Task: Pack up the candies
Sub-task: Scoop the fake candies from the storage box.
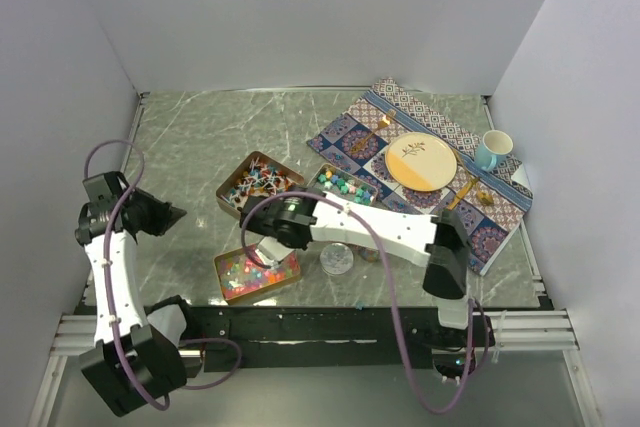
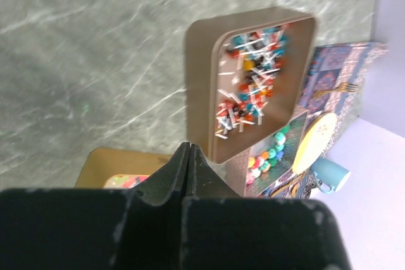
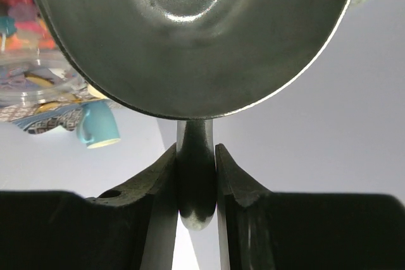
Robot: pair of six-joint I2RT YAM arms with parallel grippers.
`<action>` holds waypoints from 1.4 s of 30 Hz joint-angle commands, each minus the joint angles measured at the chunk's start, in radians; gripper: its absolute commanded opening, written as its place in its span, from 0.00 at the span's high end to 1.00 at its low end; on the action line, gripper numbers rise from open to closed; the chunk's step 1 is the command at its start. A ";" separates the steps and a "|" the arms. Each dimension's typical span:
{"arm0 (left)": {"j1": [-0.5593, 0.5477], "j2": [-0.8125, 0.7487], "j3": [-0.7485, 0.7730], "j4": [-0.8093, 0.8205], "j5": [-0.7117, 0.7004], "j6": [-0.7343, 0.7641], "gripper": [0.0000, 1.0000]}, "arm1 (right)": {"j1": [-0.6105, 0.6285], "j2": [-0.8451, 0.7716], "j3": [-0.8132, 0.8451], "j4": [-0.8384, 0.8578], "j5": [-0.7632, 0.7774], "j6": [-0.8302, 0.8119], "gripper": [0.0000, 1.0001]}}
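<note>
Steel-grey metal spoon (image 3: 190, 30): handle pinched tight in my right gripper (image 3: 196, 156), just left of the clear round jar (image 1: 337, 259). Candies (image 1: 258, 273): heaped in a copper tin (image 1: 222, 265) further left of the jar. Left gripper (image 2: 189, 153): fully closed, empty, far left of the jar. Scooping step, I judge; next calls for dipping the bowl among the candies.

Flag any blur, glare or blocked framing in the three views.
Top external: sharp, evenly lit, soft shadows on the table. Left wrist: the tin and its stick sweets are blurred; the shut left gripper is a dark mass below. Right wrist: the metal scoop in the right gripper fills the top, with bright glare patches, hiding most of the scene.
</note>
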 commanded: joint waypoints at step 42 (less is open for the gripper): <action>0.004 -0.014 0.282 -0.303 -0.192 -0.020 0.99 | 0.136 0.520 0.247 -0.053 0.543 0.121 1.00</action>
